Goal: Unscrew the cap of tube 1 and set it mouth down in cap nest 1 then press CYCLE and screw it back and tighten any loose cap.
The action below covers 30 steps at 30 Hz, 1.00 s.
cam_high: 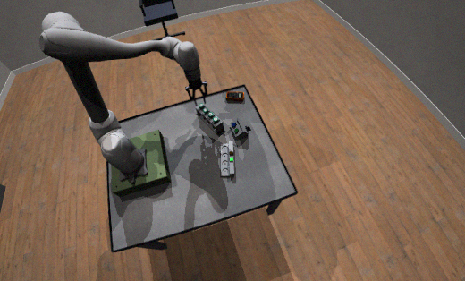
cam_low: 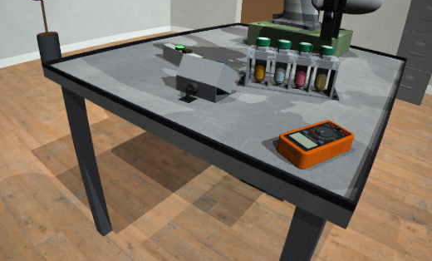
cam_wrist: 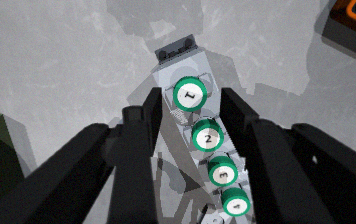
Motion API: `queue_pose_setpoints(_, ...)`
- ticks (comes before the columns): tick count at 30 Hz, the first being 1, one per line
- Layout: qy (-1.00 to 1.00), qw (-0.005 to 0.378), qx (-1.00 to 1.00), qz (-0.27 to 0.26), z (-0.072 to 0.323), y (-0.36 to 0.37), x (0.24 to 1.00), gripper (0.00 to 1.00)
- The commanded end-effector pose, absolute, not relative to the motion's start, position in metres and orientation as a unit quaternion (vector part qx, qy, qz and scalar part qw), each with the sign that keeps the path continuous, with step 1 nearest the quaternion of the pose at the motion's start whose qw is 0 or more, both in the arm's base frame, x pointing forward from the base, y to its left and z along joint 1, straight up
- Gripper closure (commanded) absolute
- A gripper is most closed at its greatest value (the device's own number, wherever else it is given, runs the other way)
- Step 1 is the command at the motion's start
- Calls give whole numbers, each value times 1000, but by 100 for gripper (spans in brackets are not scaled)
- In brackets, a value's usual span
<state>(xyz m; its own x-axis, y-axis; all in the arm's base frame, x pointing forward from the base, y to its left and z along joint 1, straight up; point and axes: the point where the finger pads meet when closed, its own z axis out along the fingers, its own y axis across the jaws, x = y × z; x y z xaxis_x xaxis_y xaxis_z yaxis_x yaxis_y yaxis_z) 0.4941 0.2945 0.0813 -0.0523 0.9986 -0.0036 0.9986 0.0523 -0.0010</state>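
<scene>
Green cap 1 point(cam_wrist: 189, 94): sat on its tube, between the fingers, touching neither.
Claw point(cam_wrist: 190, 117): partly open, empty.

The green-ringed caps read 1 point(cam_wrist: 189, 94), 2 point(cam_wrist: 207, 135), 3 point(cam_wrist: 222, 171) and, seemingly, 4 point(cam_wrist: 235, 202).

Room: wooden plank floor point(cam_high: 358, 146), grey walls point(cam_high: 402, 16) with pale skirting. Grey filing cabinet point(cam_low: 417, 52) beyond worktop's point(cam_low: 233, 115) far right corner; potted plant point(cam_low: 46, 32) beside left corner.
</scene>
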Motion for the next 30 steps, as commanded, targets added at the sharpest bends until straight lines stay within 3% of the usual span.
queue_pose_setpoints(1,725,1,688,-1,92,295,494,59)
queue_pose_setpoints(5,725,1,688,-1,96,295,494,59)
queue_pose_setpoints(16,906,1,423,-2,96,248,517,59)
queue_pose_setpoints(30,907,1,421,-1,78,248,517,59)
